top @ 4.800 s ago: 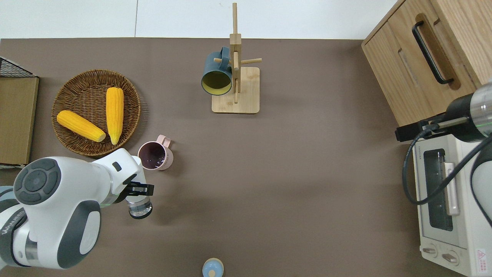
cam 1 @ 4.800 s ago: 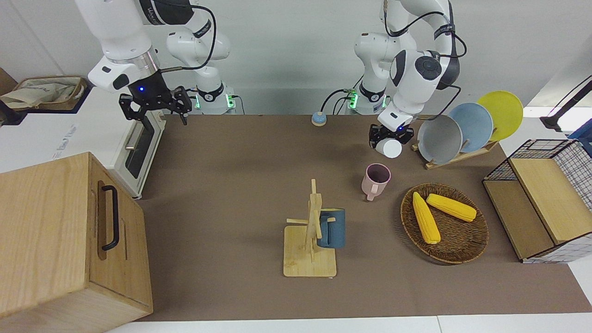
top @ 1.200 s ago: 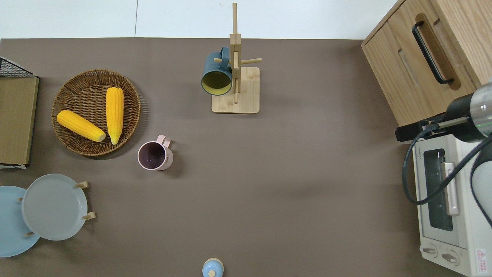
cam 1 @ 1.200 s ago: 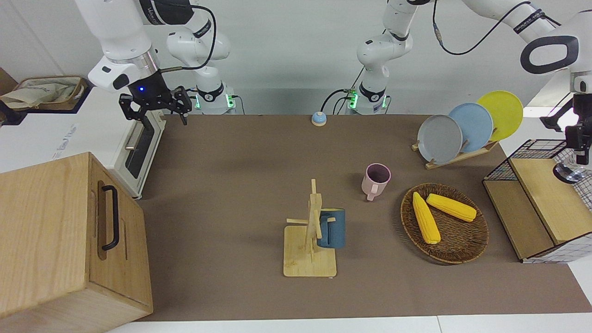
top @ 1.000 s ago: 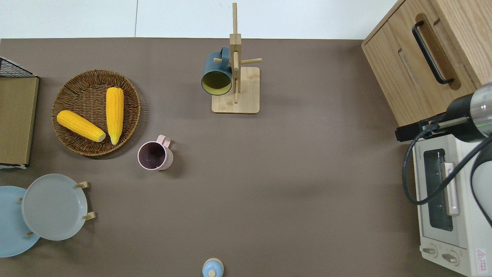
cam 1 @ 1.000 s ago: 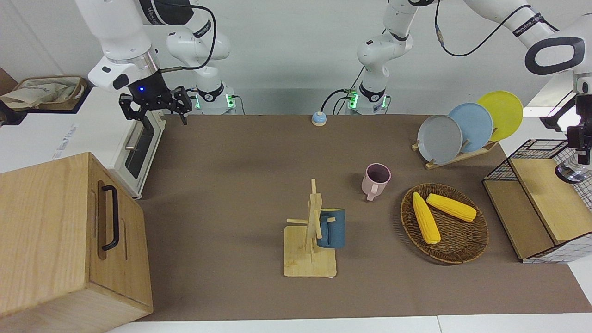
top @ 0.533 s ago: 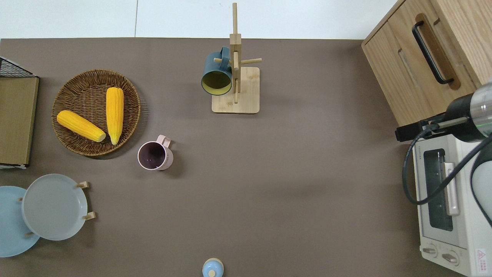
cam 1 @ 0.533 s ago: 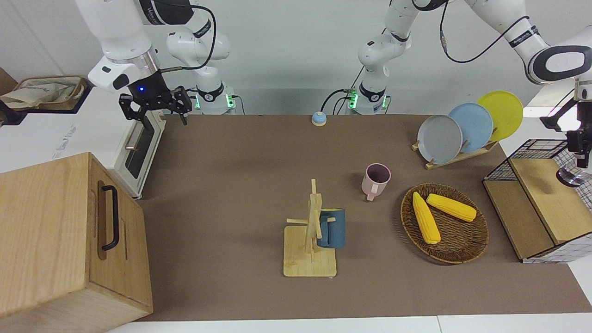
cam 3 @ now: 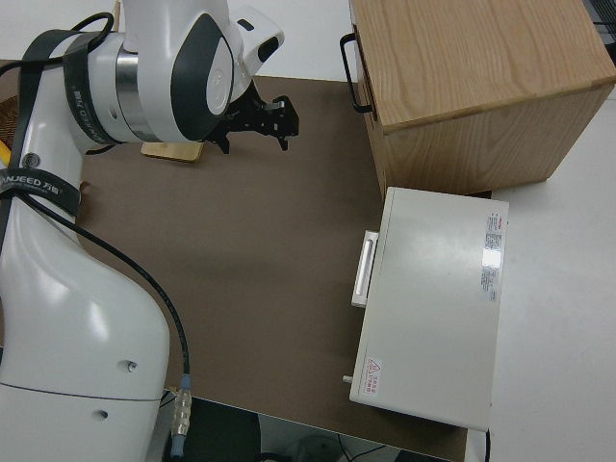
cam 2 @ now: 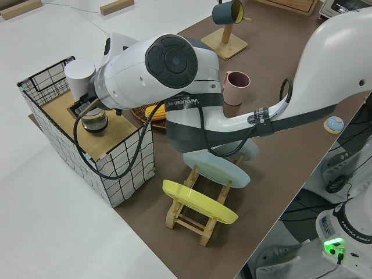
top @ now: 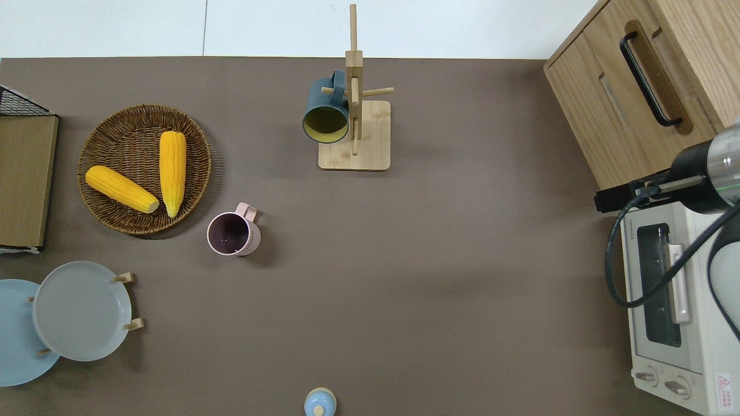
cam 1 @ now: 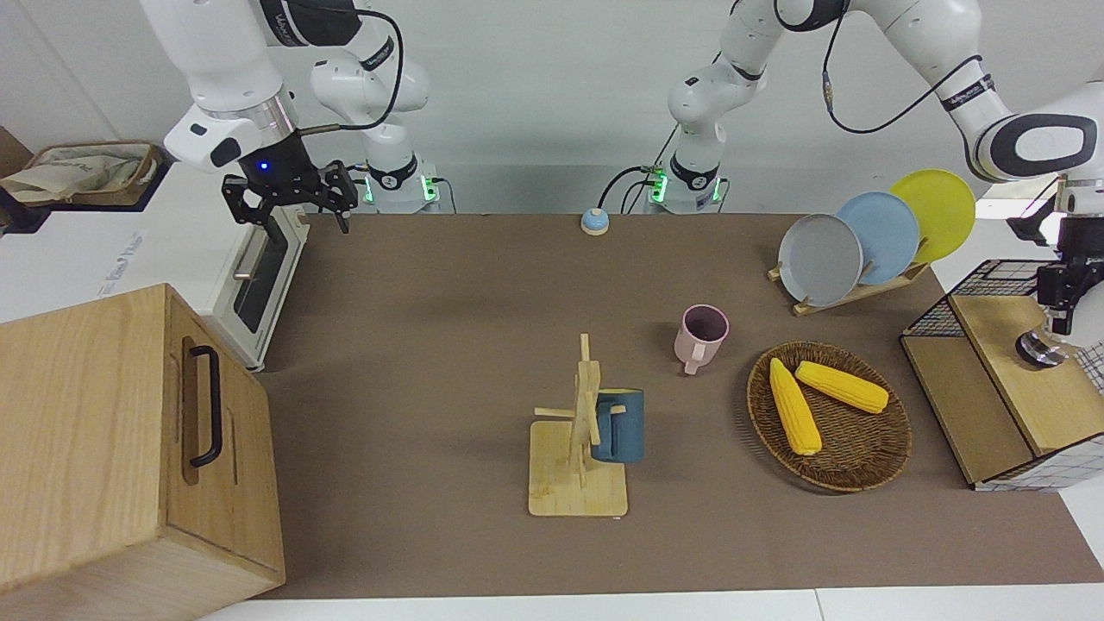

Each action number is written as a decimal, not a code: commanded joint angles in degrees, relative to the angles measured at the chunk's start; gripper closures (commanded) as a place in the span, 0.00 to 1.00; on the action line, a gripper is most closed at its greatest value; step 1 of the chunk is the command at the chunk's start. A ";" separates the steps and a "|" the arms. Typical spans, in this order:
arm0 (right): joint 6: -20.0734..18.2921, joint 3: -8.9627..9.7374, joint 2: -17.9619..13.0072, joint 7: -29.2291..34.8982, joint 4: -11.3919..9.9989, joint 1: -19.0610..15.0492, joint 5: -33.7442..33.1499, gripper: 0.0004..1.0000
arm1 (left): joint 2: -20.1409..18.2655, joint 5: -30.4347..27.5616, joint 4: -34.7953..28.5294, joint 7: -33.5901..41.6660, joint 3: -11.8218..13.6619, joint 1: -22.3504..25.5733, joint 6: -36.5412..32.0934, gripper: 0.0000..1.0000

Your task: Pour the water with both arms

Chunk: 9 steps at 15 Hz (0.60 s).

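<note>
Brown mat (cam 1: pixel 448 345) covers table; white tabletop (cam 1: pixel 949 604) shows along edge farthest from robots. Plain pale wall (cam 1: pixel 535 95) at robots' side. Wooden cabinet (cam 1: pixel 129 448) at right arm's end. Light even, probably overhead.

I have the left arm (cam 1: pixel 940 65) stretched far out past the tabletop's edge at its own end, elbow high, forearm bent steeply down and wrist pointing down at a slant. The left gripper (cam 1: pixel 1054 317) hangs low there; in the left side view its fingers (cam 2: pixel 87 108) sit closed around a white container with a clear lower end, which stands upright under the wrist. My right arm (cam 1: pixel 228 78) is parked, with the right gripper (cam 1: pixel 289 197) pointing straight down and its fingers spread wide apart.
</note>
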 commanded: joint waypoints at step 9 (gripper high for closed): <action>-1.04 0.14 0.21 -0.12 0.90 -0.02 -0.68 0.02 | 2.39 -2.03 3.50 2.53 -1.20 1.03 -1.06 0.51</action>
